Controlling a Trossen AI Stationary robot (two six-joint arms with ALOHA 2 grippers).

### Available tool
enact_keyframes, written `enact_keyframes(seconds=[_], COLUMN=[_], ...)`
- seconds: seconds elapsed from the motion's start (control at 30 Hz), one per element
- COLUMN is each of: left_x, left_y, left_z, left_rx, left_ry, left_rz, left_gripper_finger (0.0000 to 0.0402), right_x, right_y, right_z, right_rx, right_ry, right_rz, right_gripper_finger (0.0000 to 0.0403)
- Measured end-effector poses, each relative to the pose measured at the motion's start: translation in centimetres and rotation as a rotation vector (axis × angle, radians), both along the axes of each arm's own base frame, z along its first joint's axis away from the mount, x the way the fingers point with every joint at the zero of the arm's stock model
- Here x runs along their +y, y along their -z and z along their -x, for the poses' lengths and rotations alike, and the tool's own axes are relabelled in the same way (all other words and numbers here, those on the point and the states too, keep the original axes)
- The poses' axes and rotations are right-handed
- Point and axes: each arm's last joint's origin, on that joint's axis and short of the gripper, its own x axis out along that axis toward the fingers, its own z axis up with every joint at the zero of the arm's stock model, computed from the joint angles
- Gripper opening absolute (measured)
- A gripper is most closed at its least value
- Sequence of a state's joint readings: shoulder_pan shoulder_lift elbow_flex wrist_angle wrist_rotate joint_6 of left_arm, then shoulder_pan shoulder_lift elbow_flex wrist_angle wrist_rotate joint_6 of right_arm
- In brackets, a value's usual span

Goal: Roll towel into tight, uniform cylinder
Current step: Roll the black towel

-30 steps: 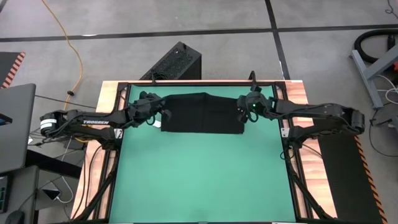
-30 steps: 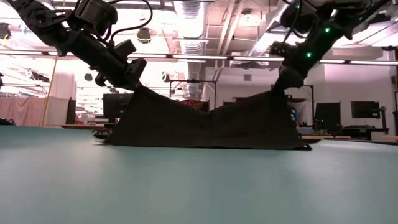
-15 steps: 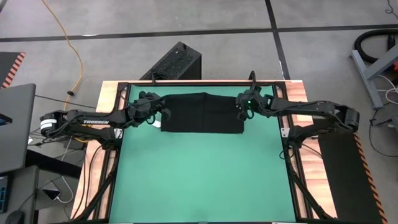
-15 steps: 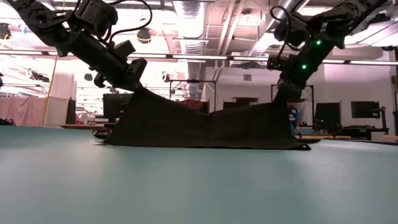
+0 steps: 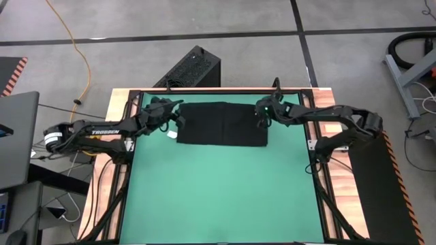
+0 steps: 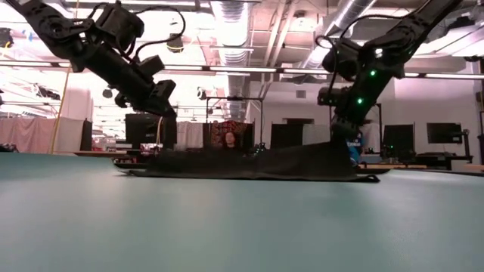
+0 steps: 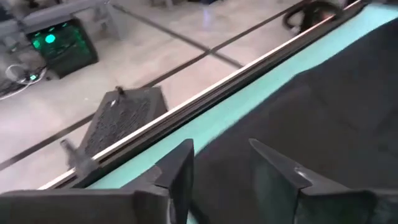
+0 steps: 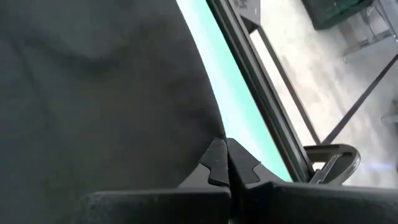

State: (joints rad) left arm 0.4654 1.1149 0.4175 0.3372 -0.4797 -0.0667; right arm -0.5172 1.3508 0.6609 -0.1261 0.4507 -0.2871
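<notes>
the green mat (image 5: 218, 190) lies bare up front. at its far end the towel (image 5: 221, 124) lies with its right side still lifted, a dark rectangle. the left gripper (image 5: 168, 109) hangs over its far left corner, fingers apart and holding nothing. the right gripper (image 5: 263, 116) sits at the towel's right edge, fingers pressed together. beyond the table stands a black ribbed box (image 5: 192, 67).

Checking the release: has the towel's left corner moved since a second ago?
Yes. The towel has dropped from the left gripper and its left part has sunk toward the green mat.
</notes>
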Motion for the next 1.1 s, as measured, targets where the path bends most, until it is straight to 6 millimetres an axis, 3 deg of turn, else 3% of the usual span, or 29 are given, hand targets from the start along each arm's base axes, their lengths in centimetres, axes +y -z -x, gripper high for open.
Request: enact_keyframes(seconds=[0.13, 0.27, 0.43, 0.6, 0.73, 1.0, 1.1], left_x=[0.9, 1.3, 1.6, 2.4, 3.0, 4.3, 4.8], left_y=[0.4, 0.5, 1.2, 3.4, 4.6, 4.4, 4.5], left_z=[0.8, 0.9, 0.3, -1.1, -2.3, -4.7, -5.4], left_rx=[0.02, -0.036, -0.113, -0.125, -0.131, -0.138, -0.119], left_ry=[-0.043, 0.018, 0.06, 0.085, 0.094, 0.144, 0.153], left_rz=[0.043, 0.064, 0.049, 0.095, 0.126, 0.139, 0.14], left_gripper_finger=[0.0146, 0.0144, 0.0144, 0.0144, 0.0144, 0.0143, 0.0143], right_x=[-0.8, -1.5, -2.2, -2.6, -2.5, -4.1, -4.1], right_y=[0.9, 1.6, 2.2, 2.5, 1.7, -1.4, -2.0], right_z=[0.1, 0.3, 0.5, 0.6, 0.8, 1.9, 1.8], right_rx=[0.029, 0.046, 0.043, 0.051, 0.045, -0.079, -0.174], right_ry=[0.028, 0.06, 0.107, 0.114, 0.112, 0.204, 0.025], right_rz=[-0.017, -0.032, -0.046, -0.047, -0.013, 0.015, -0.101], right_gripper_finger=[0.0, 0.0, 0.0007, 0.0026, 0.0058, 0.016, 0.0186])
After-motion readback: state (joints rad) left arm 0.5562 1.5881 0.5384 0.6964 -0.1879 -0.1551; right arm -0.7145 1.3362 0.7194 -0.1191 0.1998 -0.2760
